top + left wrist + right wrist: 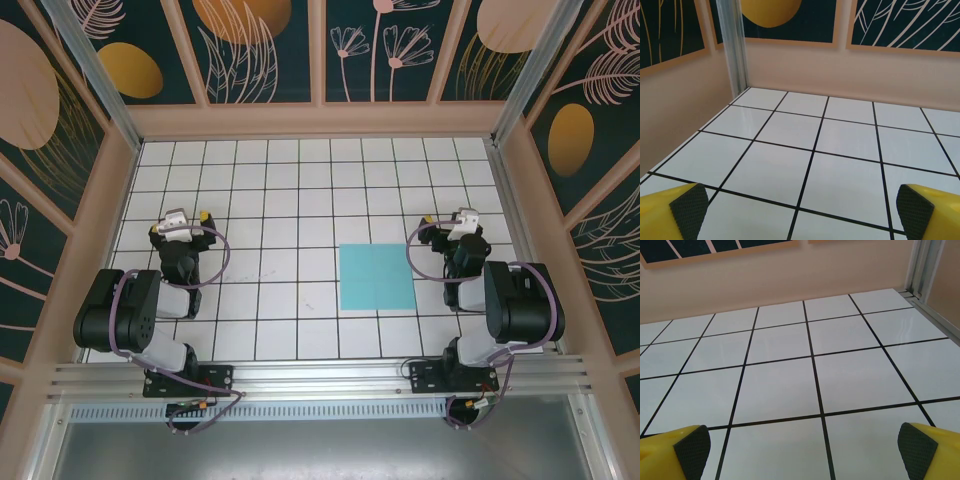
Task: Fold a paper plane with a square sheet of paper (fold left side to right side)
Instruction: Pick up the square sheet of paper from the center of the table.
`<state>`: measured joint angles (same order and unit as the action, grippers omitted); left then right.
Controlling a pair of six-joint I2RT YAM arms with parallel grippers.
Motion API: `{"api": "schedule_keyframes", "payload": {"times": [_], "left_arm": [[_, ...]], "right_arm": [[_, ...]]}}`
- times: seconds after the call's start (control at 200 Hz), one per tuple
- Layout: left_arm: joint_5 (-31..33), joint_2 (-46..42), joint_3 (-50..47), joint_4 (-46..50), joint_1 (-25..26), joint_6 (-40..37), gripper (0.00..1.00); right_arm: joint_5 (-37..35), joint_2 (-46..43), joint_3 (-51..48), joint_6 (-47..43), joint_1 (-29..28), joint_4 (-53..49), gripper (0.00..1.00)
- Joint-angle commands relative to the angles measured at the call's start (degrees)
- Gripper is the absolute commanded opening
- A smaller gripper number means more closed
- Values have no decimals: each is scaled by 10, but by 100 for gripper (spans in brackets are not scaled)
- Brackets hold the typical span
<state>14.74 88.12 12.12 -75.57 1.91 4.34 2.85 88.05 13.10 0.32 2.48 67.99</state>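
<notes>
The sheet [376, 276] lies flat and unfolded on the table [270, 200], right of centre and toward the near side, its right edge close to the right arm and well apart from the left one. Both arms sit tucked back with nothing in their grasp: the left fingers [689, 212] are spread wide over bare tiles, and the right fingers [916, 452] are spread just as wide, also above bare tiles. No fold has been started, so every risk lies ahead. The paper looks thin and sits flush with the surface, so a fingertip coming down on its left edge may simply push it along the smooth tiles instead of lifting it. If it slides right, it could run under or against the right arm. A pinch taken too deep may crumple the edge or leave a stray crease. Unless the other arm pins the sheet while the left side is carried over, the edges will likely land askew, and the crooked crease would spoil every later fold. With both arms working over one small square, they could also bump each other.
</notes>
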Motion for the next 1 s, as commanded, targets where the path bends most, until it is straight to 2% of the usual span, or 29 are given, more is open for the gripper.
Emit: {"api": "schedule_keyframes", "payload": {"times": [0.0, 0.445, 0.51, 0.636, 0.731, 0.836, 0.996], "left_arm": [[-9, -8, 2, -3, -2, 8, 99], [-3, -14, 2, -1, -3, 9, 99], [-29, -54, 19, 65, -2, -3, 99], [-83, -149, 78, 243, 15, -18, 99], [-93, -187, 110, 306, 71, -27, 99], [-119, -180, 167, 392, 151, -20, 99], [-148, -141, 243, 483, 286, -52, 98]], "right_arm": [[-5, 2, 5, 4, -1, 30, 99], [-2, 2, 4, 5, 0, 31, 99], [-29, -20, 20, 19, 1, -10, 99], [-49, -109, 76, 44, 5, -187, 99], [-53, -175, 115, 86, 1, -313, 99], [-66, -238, 163, 157, -9, -473, 99], [-54, -256, 238, 222, -51, -683, 99]]}}
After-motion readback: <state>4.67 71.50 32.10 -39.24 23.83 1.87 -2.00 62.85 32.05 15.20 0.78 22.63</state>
